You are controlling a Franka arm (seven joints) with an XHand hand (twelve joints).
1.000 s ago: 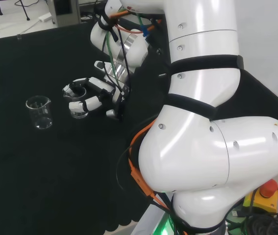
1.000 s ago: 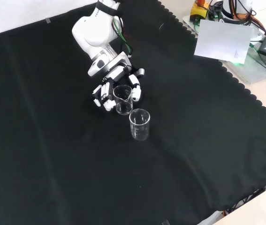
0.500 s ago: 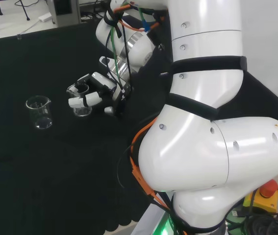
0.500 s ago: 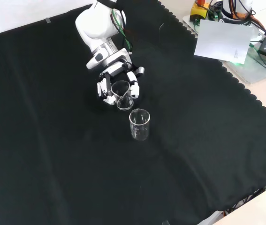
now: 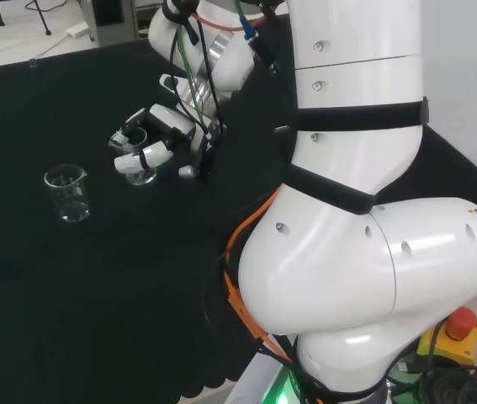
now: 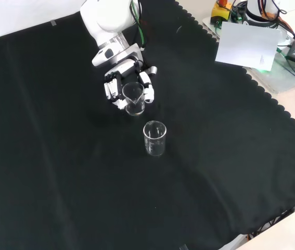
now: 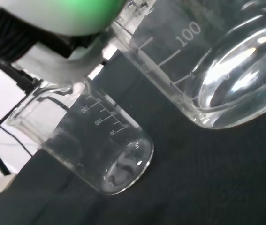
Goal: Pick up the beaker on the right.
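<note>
item 1, nearest in the front view: spare beaker (image 6: 155, 138), clear glass, upright, apparently empty, standing alone on the black tabletop (image 6: 59, 172). untouched. apart from item 2, with bare cloth between them.

item 2, beyond it in the front view: held beaker (image 6: 133, 98), clear glass with a pour spout and printed graduation marks, nothing visible inside. in the head view it sits to the right of the spare beaker, so it is judged to be the task's beaker. in the wrist view its base (image 7: 236, 79) looms close and appears to hang above the cloth, while the spare beaker's base (image 7: 123, 164) lies further off.

item 3, at the same spot: hand (image 6: 117, 86), black and white, fingers and thumb curled round the held beaker's wall on both sides; grasping it. in the head view the hand (image 5: 150, 139) carries the glass above the cloth.

status: grasp made; lift judged under way or just done. remaining: at most, raise it clear and keep it level.

item 4, farthest: white arm link (image 6: 108, 21) rising behind the hand.
</note>
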